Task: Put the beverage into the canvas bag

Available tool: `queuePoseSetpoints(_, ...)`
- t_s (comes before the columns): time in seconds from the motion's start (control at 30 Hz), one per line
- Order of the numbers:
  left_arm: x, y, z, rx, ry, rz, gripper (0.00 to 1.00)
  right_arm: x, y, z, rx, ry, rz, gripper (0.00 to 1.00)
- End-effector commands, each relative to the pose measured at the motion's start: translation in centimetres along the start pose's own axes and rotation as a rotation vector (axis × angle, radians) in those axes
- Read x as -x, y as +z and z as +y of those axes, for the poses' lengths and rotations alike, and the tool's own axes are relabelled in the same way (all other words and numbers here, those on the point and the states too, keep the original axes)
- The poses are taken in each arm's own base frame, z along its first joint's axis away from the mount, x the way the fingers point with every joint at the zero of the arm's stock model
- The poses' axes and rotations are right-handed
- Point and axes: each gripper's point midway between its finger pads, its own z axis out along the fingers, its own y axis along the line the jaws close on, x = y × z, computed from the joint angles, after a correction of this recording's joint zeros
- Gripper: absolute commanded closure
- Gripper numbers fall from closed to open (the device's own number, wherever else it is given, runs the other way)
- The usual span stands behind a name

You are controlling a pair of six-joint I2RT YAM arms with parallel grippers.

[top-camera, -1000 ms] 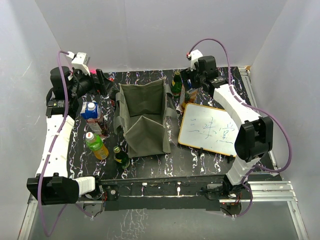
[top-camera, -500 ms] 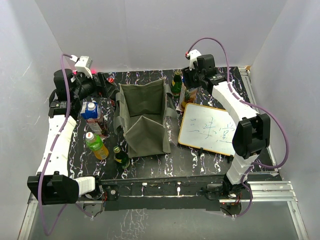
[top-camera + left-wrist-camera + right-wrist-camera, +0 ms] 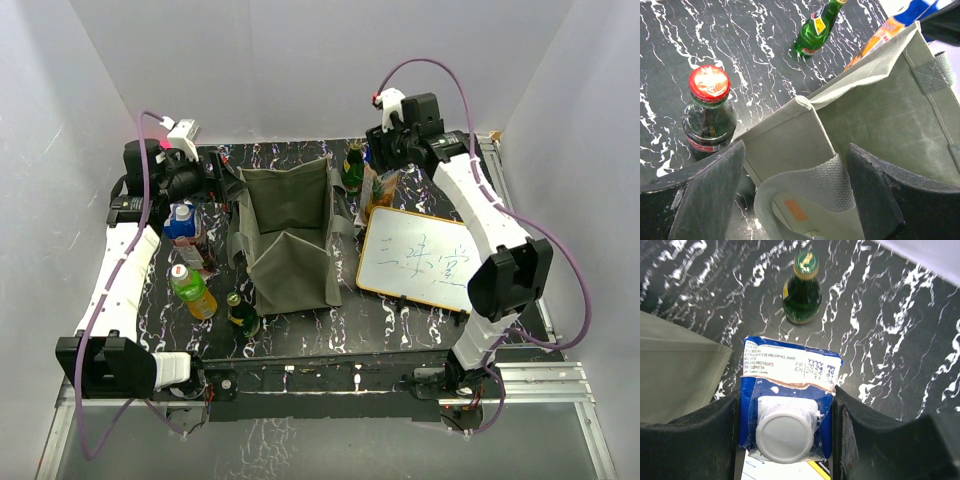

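The beverage is a carton with a blue top and a grey screw cap, standing at the back of the table beside the bag's right side. My right gripper is shut on its top, one finger against each side. The canvas bag stands open in the middle of the table, olive-grey with soft walls. My left gripper is open at the bag's back-left corner, with the bag's strap handle lying between its fingers, touching neither.
A green glass bottle stands just left of the carton. A red-capped cola bottle is left of the bag's corner. A whiteboard lies right of the bag. Three more bottles stand at the left.
My right gripper has closed on the carton, and the right wrist has shifted slightly back. The left arm has swung right, bringing its open gripper to the bag's corner.
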Motion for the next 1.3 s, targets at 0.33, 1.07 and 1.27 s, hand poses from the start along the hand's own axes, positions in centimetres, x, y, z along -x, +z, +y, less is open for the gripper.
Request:
queuePoseSetpoints(0.33, -0.2, 0.2, -1.8, -0.064, -0.013, 0.014, 0.28, 24.0, -28.7, 2.8, -0.01, -0.189, -0.928, 0.85)
queuePoseSetpoints(1.07, -1.1, 1.2, -3.2, -0.159, -0.071, 0.041, 0.66, 25.0, -37.8, 14.0, 0.661, -0.31, -1.091, 0.86)
queuePoseSetpoints(1.27, -1.1, 0.9, -3.4, -0.162, -0.062, 0.032, 0.71, 24.5, -34.3, 14.9, 0.81, -0.244, -1.005, 0.9)
